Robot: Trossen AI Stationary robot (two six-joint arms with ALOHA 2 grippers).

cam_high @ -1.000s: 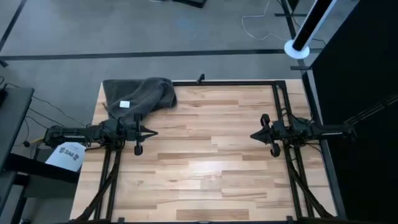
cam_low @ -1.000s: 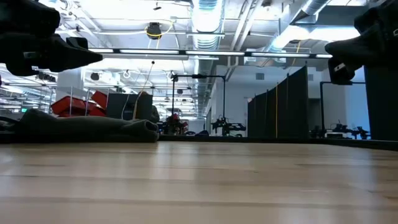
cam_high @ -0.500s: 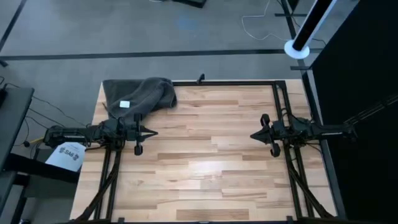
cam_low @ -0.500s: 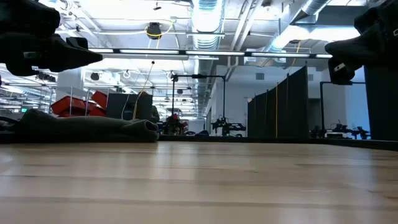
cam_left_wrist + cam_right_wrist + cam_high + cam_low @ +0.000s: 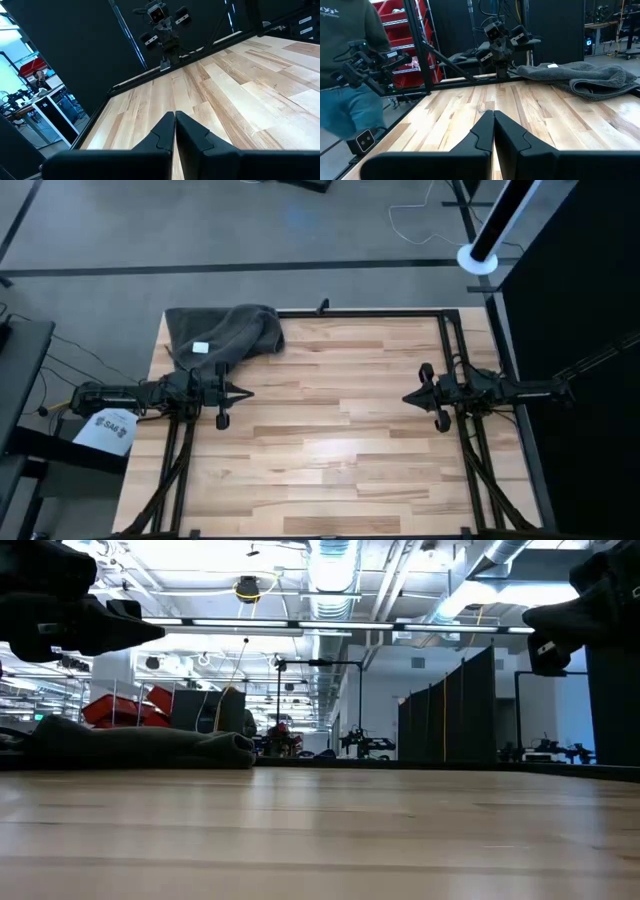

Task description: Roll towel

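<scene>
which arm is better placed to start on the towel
Left, probably. The towel lies bunched at the table's far left corner, just beyond the left gripper. The right gripper waits across the table, well away from it. Both are shut and hold nothing.

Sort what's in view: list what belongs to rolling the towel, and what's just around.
For the job:
towel, crumpled at the table's far left corner
left gripper, shut
right gripper, shut

Just around:
table
person beyond it
red shelving
</scene>
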